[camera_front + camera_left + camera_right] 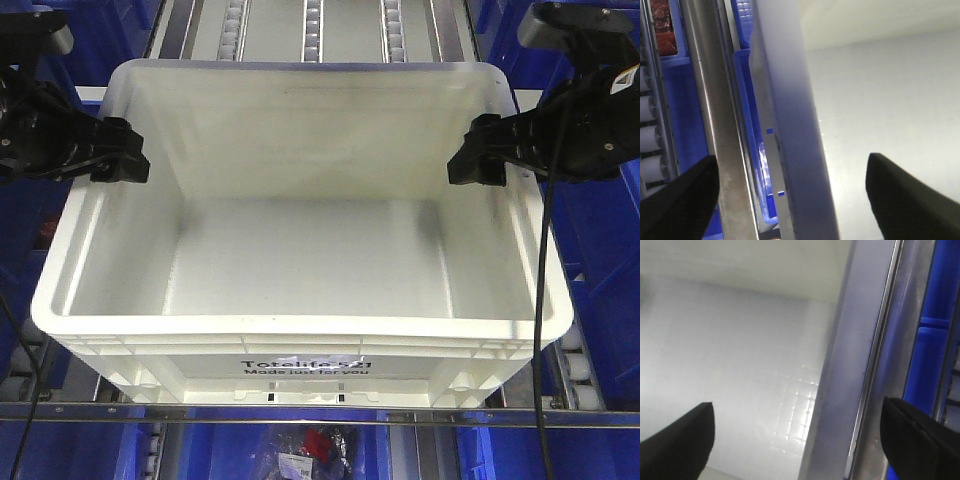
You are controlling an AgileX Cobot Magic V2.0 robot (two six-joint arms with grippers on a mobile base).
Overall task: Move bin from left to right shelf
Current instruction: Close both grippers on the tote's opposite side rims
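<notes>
- A large white bin (pixel 300 333) is sitting in the middle of the front view, filling most of the frame, with nothing lying inside it.
- Black print (pixel 305 367) on its near wall is partly washed out; "Made just for you" is showing.
- The bin is resting on a shelf of grey rollers (pixel 312 20), visible at the top edge, with a metal rail (pixel 300 412) crossing below it.
- Blue bins (pixel 610 260) are standing at both sides of the frame and below.
- The left gripper (pixel 125 155), at upper left, is reaching over the bin's left rim.
- In the left wrist view its fingers (pixel 680 200) are standing apart, one outside and one inside the white wall (pixel 790 125), not clamped.
- The right gripper (pixel 475 150), at upper right, is reaching over the right rim.
- In the right wrist view its fingers (pixel 675 440) are likewise spread, straddling the wall (pixel 840 390) without pressing it.
</notes>
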